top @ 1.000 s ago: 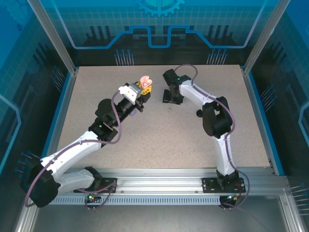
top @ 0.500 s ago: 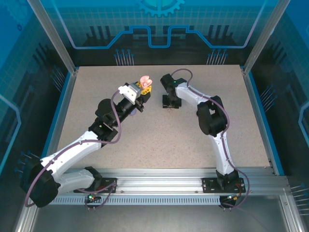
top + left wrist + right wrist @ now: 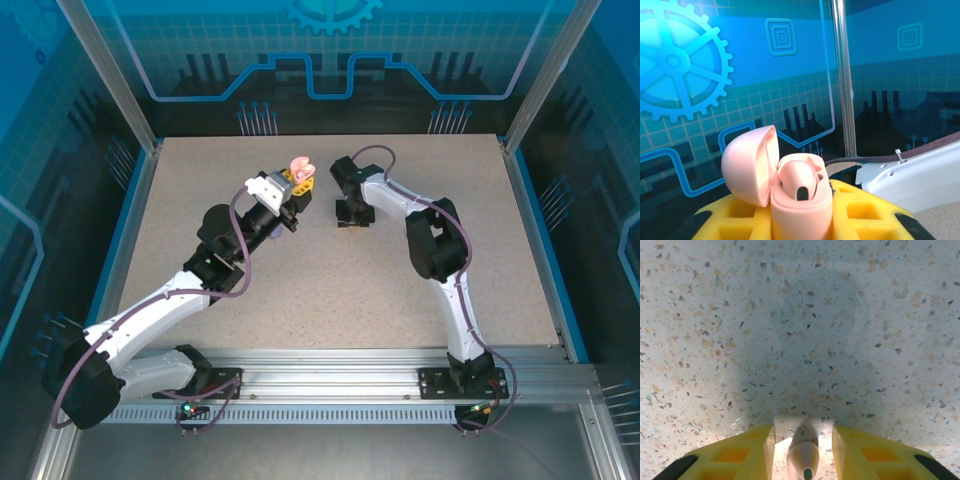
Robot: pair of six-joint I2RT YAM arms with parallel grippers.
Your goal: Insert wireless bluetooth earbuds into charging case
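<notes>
Two arms reach over the speckled table (image 3: 500,250), meeting near its far middle.

On the left, the left gripper (image 3: 297,181) is raised off the surface. Its yellow fingers (image 3: 860,210) are clamped on the base of a pink charging case (image 3: 801,210). The case stands upright, with its lid (image 3: 747,165) swung open to the left. A pale pink rounded piece (image 3: 797,177) with a dark oval spot sits in the well of the case. I cannot tell for certain whether it is an earbud.

Just to the right, the right gripper (image 3: 349,216) points straight down at the table, near the left gripper but apart from it. In the right wrist view, a pale pink earbud (image 3: 802,457) sits on the table between the gripper's two yellow fingers (image 3: 730,457). One end of the earbud, marked by a small dark spot, faces the camera. A strip of bare table shows on each side of the earbud, so the jaws are narrowly parted around it and do not touch it.
</notes>
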